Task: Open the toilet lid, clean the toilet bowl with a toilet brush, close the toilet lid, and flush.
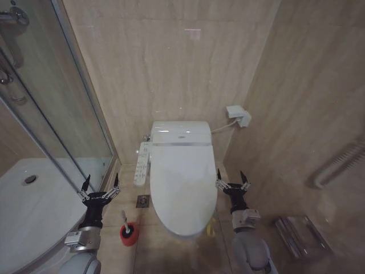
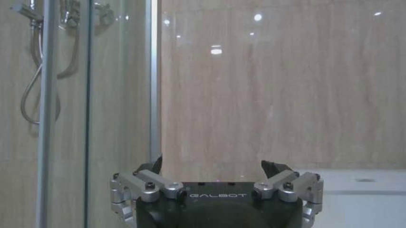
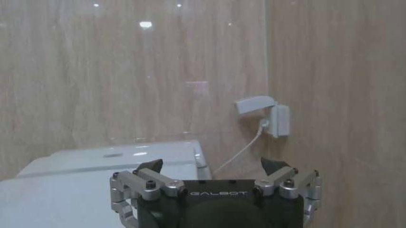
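Task so far: I am judging that nothing is done yet. The toilet lid [image 1: 181,185] is lying shut, so opening, scrubbing, closing and flushing are all left.

Lid: it is sitting in the middle of the head view, big, white and shiny, covering the toilet bowl [image 1: 183,229].

Brush: the toilet brush [image 1: 126,227] is standing in its little red holder on the floor, low and left of middle in the head view, just beside the front of the bowl. Nobody is touching it.

Left gripper [image 1: 100,189]: I am holding it up at the lower left of the head view, above the brush. Its fingers are spread wide and pinching nothing.

Right gripper [image 1: 232,181]: I am holding it at the lower right, beside the lid but not touching. Its fingers are spread too, with nothing between them.

Button panel [image 1: 142,163]: it is lying along the left side of the lid.

Room: tan tile walls are standing behind and to the right. A glass shower door [image 1: 57,103] and a white shower tray [image 1: 34,200] are filling the left side. A wall plug box [image 1: 238,116] is hanging at the upper right of the toilet.

Floor: tan tiles, with a small drain [image 1: 143,200] by the bowl.
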You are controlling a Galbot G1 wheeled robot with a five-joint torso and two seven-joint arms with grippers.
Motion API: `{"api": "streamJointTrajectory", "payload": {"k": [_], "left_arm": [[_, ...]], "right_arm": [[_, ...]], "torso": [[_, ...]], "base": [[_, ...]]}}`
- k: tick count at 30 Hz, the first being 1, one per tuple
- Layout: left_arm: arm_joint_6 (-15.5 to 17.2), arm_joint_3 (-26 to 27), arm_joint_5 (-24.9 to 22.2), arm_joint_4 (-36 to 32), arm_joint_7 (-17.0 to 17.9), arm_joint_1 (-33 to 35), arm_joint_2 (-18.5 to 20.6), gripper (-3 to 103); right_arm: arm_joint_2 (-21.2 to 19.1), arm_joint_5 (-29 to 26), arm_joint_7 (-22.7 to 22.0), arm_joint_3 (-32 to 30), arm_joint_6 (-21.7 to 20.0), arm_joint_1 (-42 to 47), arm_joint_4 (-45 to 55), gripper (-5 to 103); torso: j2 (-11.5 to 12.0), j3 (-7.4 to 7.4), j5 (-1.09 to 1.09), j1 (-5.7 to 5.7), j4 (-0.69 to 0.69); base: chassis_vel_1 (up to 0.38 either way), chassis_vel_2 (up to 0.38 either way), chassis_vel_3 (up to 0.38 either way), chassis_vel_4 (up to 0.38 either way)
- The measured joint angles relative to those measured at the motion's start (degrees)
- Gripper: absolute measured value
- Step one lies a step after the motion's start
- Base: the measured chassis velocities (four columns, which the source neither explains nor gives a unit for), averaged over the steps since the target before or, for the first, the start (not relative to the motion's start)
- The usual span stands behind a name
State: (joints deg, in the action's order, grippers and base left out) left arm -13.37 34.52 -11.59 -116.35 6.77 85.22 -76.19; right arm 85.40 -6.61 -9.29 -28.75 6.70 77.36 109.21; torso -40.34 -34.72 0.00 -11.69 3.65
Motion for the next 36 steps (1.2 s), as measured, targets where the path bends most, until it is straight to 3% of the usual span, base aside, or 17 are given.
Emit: {"api": "streamJointTrajectory", "payload": {"k": [8,13,28,36], "left_arm": [[0.0,0.0,0.0,0.0,0.0,0.1,0.0,100],[0.0,0.0,0.0,0.0,0.0,0.0,0.0,100],[0.0,0.0,0.0,0.0,0.0,0.0,0.0,100],[0.0,0.0,0.0,0.0,0.0,0.1,0.0,100]], "right_arm": [[0.0,0.3,-0.1,0.0,1.0,0.4,0.0,100],[0.0,1.3,0.3,-0.3,2.1,0.6,-0.3,100],[0.2,2.7,-0.2,-0.4,1.7,1.6,0.2,100],[0.1,3.5,-0.4,1.2,4.3,3.5,-1.8,100]], "torso": [[0.0,0.05,0.00,0.11,0.04],[0.0,0.04,0.00,0.10,0.00],[0.0,0.02,-0.01,0.05,0.01],[0.0,0.05,0.00,0.11,0.01]], "base": [[0.034,-0.049,-0.024,0.043],[0.027,-0.041,-0.027,0.024],[0.024,-0.025,-0.023,0.023],[0.139,-0.134,-0.126,0.119]]}}
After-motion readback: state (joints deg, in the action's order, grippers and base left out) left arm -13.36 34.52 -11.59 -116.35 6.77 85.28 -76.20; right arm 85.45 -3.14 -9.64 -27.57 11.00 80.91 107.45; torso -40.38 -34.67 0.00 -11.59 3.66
